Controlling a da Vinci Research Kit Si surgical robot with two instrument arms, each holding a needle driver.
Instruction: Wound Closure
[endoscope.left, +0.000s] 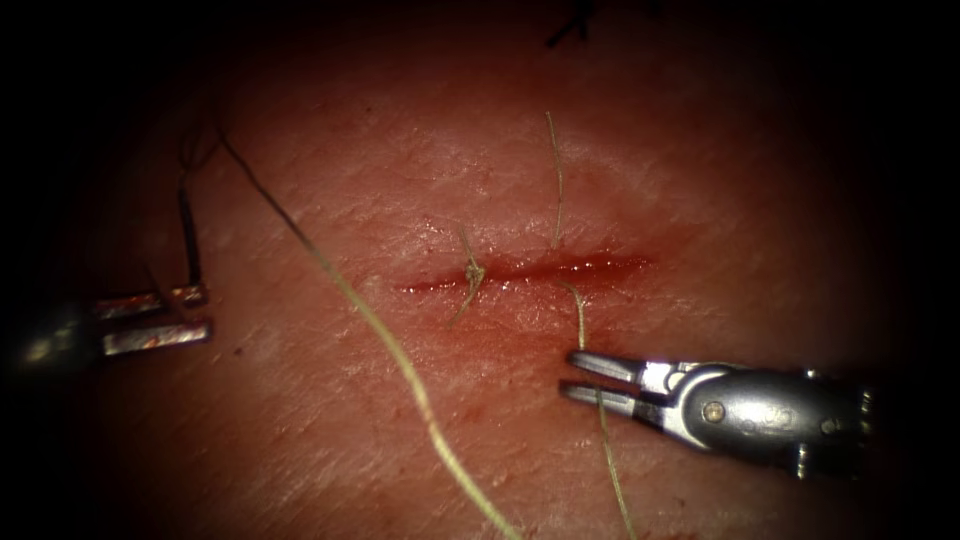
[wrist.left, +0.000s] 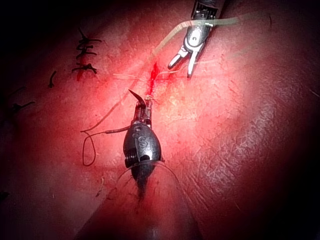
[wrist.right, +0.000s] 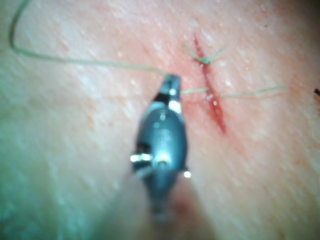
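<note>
The cut (endoscope.left: 560, 267) runs across the tissue (endoscope.left: 700, 180) with red fluid in it. A tied knot (endoscope.left: 471, 275) sits on its left part. My left tool (endoscope.left: 206, 313) is far to the left of the cut, jaws shut on the dark curved needle (endoscope.left: 188, 235) around its middle. The needle is clear of the tissue, its point in the air (wrist.left: 136, 97). A pale thread (endoscope.left: 578, 312) crosses the right part of the cut and passes between the open jaws of my right tool (endoscope.left: 568, 373), just below the cut. That tool holds nothing.
A long pale thread (endoscope.left: 390, 350) lies slantwise over the tissue from upper left to the lower edge. Dark older stitches (wrist.left: 85, 54) sit off to one side. A dark thread end (endoscope.left: 568, 30) lies at the far top.
</note>
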